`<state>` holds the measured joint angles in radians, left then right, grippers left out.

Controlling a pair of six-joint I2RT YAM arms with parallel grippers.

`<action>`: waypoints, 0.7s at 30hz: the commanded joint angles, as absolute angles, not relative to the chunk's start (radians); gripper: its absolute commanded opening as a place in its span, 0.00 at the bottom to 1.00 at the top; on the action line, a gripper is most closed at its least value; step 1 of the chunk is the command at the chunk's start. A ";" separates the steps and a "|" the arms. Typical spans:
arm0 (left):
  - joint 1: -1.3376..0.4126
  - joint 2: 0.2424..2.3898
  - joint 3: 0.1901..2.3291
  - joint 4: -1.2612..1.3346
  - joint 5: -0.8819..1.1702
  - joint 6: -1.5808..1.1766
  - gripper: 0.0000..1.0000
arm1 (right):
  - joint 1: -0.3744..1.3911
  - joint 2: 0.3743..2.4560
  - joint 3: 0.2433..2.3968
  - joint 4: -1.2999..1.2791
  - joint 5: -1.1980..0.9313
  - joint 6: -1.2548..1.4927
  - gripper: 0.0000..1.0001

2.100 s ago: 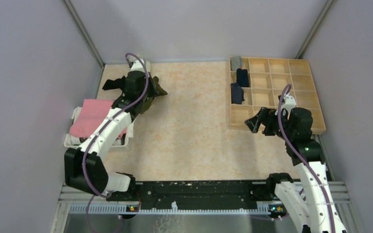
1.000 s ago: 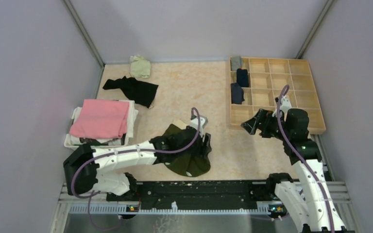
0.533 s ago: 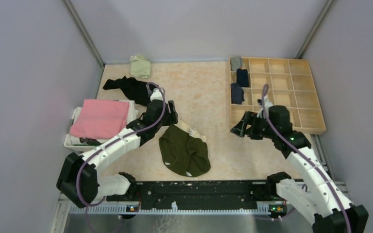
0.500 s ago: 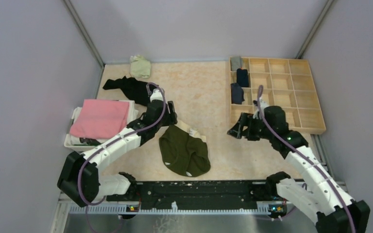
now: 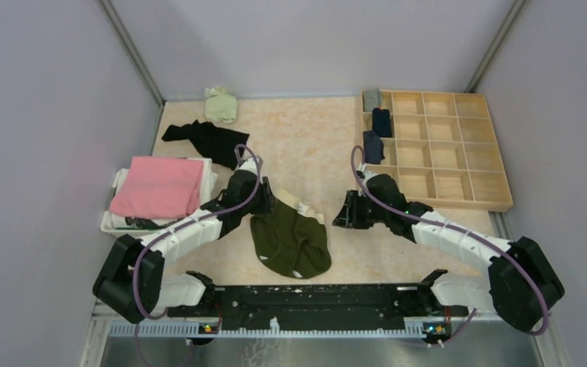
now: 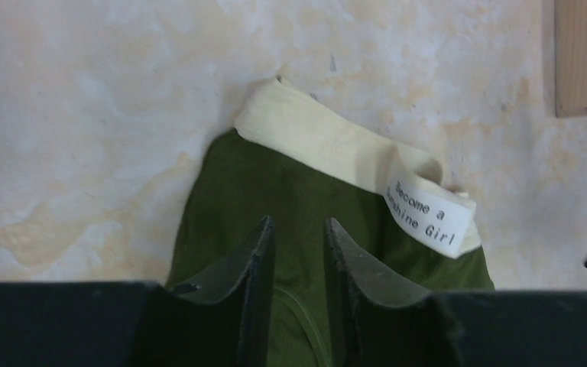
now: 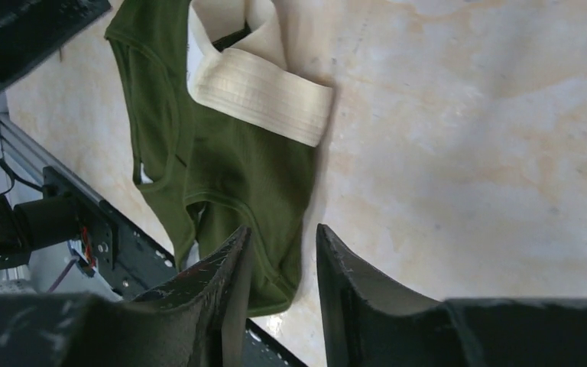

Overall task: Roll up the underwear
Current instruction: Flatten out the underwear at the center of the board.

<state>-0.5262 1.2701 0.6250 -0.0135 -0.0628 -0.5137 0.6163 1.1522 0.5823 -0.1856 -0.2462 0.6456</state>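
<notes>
L gripper (image 6: 298,223): fingers are seen slightly apart, a narrow gap left between them, nothing clamped; olive cloth shows through the gap. It is held over the olive green underwear (image 5: 290,241), at approx. the garment's 10 o'clock corner, whether touching cannot be told. R gripper (image 7: 281,229): fingers likewise parted by a narrow gap, nothing held; it is placed over bare table (image 5: 306,145) at the garment's 2 o'clock, near but apart from it. The underwear is laid flat near the table's 6 o'clock edge, between the two grippers, its beige waistband (image 6: 329,145) turned toward 12 o'clock and partly folded over, w/ a white label (image 6: 428,214) reading "Become a Sunshine Girl". Further out, at 1–2 o'clock, a wooden compartment tray (image 5: 458,200) is set; in its leftmost cells a grey roll (image 5: 371,99) and two navy rolls (image 5: 381,121) are held. At 11 o'clock a black garment (image 5: 206,140) is spread, w/ a pale green piece (image 5: 220,105) beyond it by the back wall. At 9 o'clock a folded pink cloth (image 5: 157,186) is stacked on a white basket (image 5: 115,222).
</notes>
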 commanded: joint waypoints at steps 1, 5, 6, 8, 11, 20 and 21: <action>-0.532 1.229 0.525 0.131 0.098 -0.518 0.30 | 0.663 1.258 0.603 0.046 -0.287 0.667 0.32; -0.533 1.239 0.480 0.144 0.092 -0.538 0.21 | 0.672 1.373 0.653 0.097 -0.263 0.656 0.23; -0.534 1.244 0.474 0.147 0.092 -0.542 0.20 | 0.674 1.403 0.665 0.103 -0.255 0.654 0.21; -0.534 1.260 0.467 0.141 0.084 -0.552 0.18 | 0.677 1.458 0.686 0.122 -0.246 0.651 0.17; -0.533 1.270 0.450 0.101 0.034 -0.576 0.12 | 0.693 1.560 0.731 0.164 -0.263 0.645 0.09; -0.534 1.275 0.430 0.078 0.017 -0.604 0.10 | 0.707 1.660 0.778 0.145 -0.221 0.627 0.06; -0.534 1.275 0.429 0.074 0.013 -0.607 0.11 | 0.708 1.668 0.777 0.135 -0.203 0.626 0.06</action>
